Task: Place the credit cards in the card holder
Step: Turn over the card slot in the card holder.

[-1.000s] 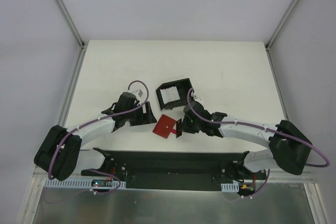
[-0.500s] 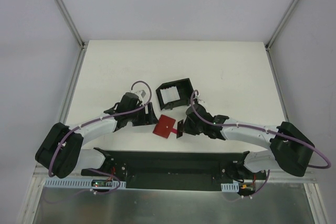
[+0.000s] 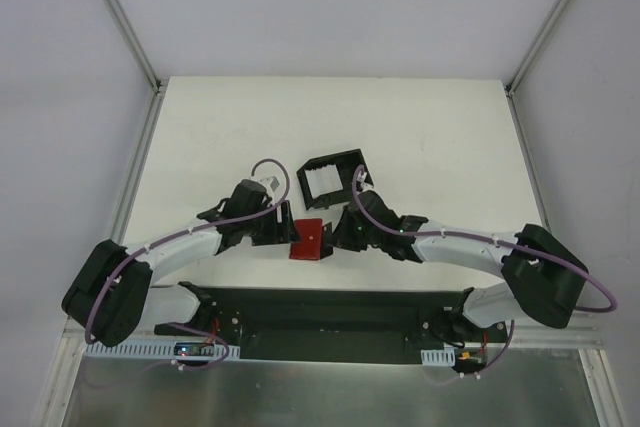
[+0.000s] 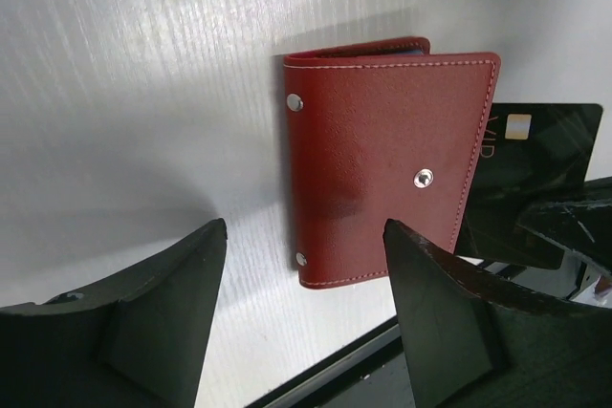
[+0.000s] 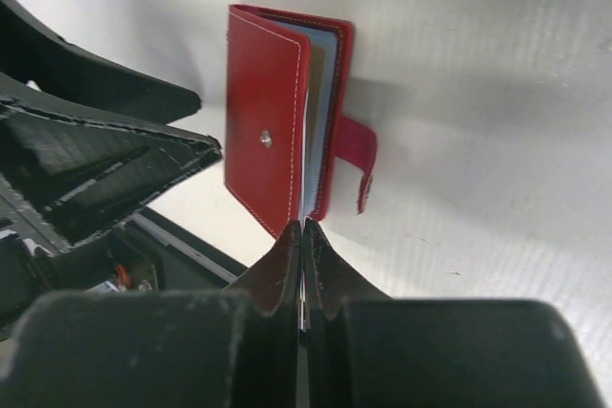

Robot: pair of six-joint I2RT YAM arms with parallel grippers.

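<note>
While unsnapped, card holder (image 4: 387, 155): flat on table (image 3: 200, 127) between both grippers, cover ajar; likely light, slides easily, so pin cover edge
left gripper (image 4: 304, 236): spread, just beside it
right gripper (image 5: 302, 231): pinching credit card (image 4: 535, 155) edge-on, aimed at its opening
credit card: thin, stiff, likely slick; grip trailing end

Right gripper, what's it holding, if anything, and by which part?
The right gripper is shut on a credit card, pinching the end away from the card holder.

Probably a lab: white table (image 3: 330, 117) inside plain framed walls (image 3: 60, 97)
</note>
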